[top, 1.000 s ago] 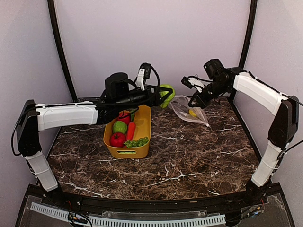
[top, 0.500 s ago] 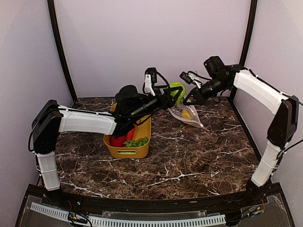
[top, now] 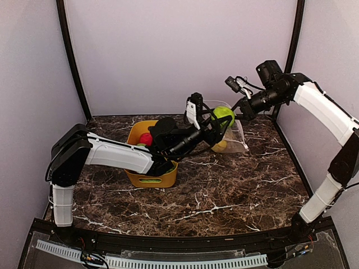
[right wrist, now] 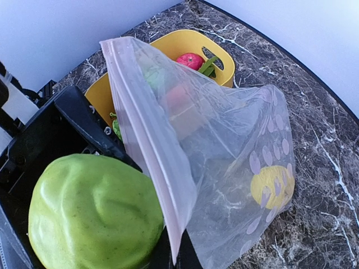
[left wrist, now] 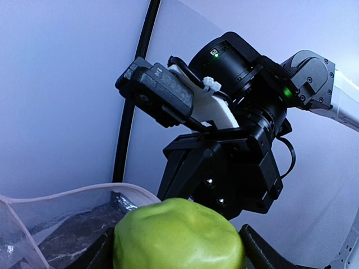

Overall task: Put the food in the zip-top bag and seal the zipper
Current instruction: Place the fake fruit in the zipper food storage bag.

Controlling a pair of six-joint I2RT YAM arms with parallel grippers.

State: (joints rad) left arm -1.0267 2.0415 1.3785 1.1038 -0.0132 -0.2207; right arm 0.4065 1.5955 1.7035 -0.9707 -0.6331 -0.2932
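At the left of the tabletop (top: 235,185) sits the yellow tub (top: 150,180) with a red tomato (top: 146,138) showing in it. My left arm reaches out over the tub toward the right. The left tool (top: 220,119) is clamped around the green pear (top: 224,114), carried high and clear of the tub. Just right of the pear stands the zip-top bag (top: 236,137). It hangs upright from its mouth edge, with its bottom down on the tabletop and a lemon (right wrist: 273,185) lying low inside. The zipper (right wrist: 147,134) runs as a pale strip along the near lip. From the right wrist view the pear sits just on the left side of that strip, almost touching it. I can't tell whether it has crossed between the two lips. At the far right, the right tool (top: 242,109) is closed on the bag's top edge and holds the mouth up toward the left arm. As I read it, everything turns on that strip: the opening lies to the right of and below the pear, and the bag's long axis runs downward from the pinched edge. The pear has to go over the lip and then down, and the left arm is the one placed to do it.
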